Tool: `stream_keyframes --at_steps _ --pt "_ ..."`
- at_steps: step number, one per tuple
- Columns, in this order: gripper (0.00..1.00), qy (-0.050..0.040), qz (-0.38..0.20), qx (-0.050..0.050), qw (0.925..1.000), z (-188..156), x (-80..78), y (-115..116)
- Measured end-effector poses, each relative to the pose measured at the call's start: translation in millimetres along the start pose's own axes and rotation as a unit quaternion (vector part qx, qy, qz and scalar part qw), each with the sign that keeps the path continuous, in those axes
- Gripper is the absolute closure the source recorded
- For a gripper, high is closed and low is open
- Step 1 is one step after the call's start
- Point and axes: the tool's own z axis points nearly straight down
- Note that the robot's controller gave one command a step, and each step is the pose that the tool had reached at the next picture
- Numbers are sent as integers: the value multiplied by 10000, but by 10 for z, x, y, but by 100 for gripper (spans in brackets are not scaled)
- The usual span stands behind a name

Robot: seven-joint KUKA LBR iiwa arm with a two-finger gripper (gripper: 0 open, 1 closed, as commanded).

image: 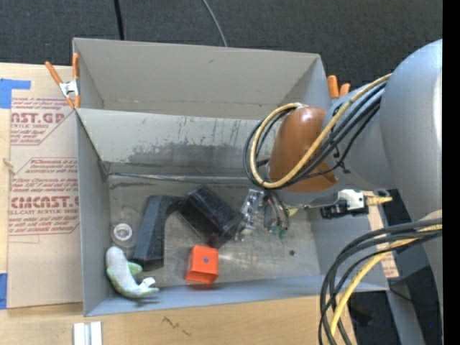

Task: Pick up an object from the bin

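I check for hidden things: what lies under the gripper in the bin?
The gripper hangs by the right end of a black block. The bin floor beneath the wrist is covered.

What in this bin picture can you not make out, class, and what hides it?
Camera view: the floor at the right of the bin, hidden under the orange wrist cover and cables.
Right end of the black box, behind the gripper.
The white-and-green toy by the front wall: too small to identify.

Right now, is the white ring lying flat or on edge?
Flat: the white ring shows its round opening upward, on the bin floor beside the black L-shaped piece.
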Motion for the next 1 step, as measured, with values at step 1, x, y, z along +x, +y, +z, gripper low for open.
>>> stream_keyframes --at_steps 1 --pt "100 45 -1 8 10000 -24 20 -2"
